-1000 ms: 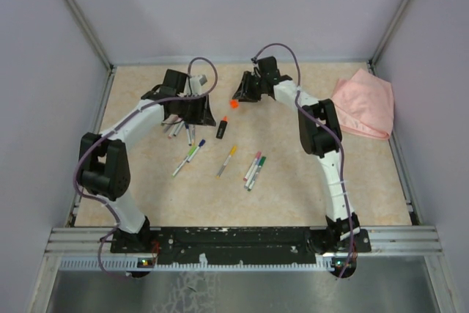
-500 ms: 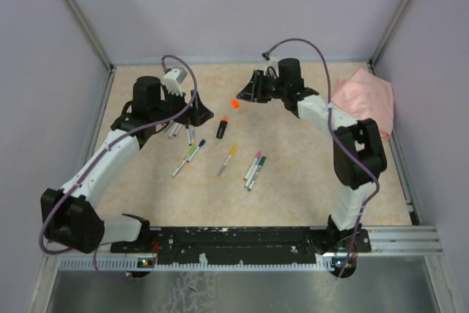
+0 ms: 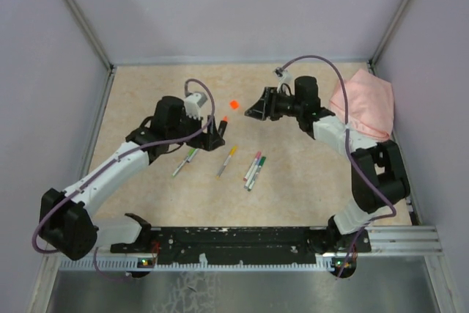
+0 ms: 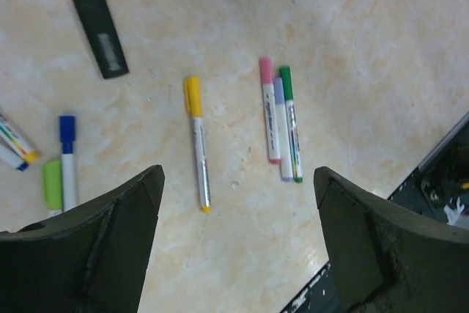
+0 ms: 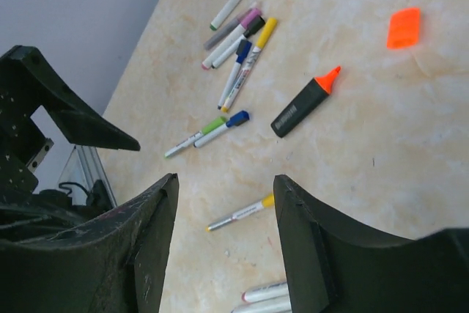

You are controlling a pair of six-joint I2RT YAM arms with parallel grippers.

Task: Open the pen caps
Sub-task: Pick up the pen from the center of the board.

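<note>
Both grippers hover open and empty above the pens. My left gripper [image 3: 213, 137] [image 4: 238, 175] is over a yellow-capped pen [image 4: 198, 144] [image 3: 228, 160]. Right of it lie three pens with pink [image 4: 265, 70], purple [image 4: 278, 86] and green [image 4: 285, 82] caps. A blue cap [image 4: 67, 125] and a light-green cap [image 4: 51, 184] sit on two pens at the left. My right gripper [image 3: 254, 112] [image 5: 225, 181] is farther back. A loose orange cap [image 3: 234, 104] [image 5: 404, 28] lies apart from the uncapped black highlighter [image 5: 303, 105] [image 4: 101, 27].
A cluster of several capped pens [image 5: 236, 40] lies at the back left, hidden under the left arm in the top view. A pink cloth [image 3: 364, 104] lies at the back right. The metal rail [image 3: 242, 238] runs along the near edge.
My left gripper has moved a little nearer the rail. My right gripper has drawn back to the right, away from the orange cap, which has stayed put.
</note>
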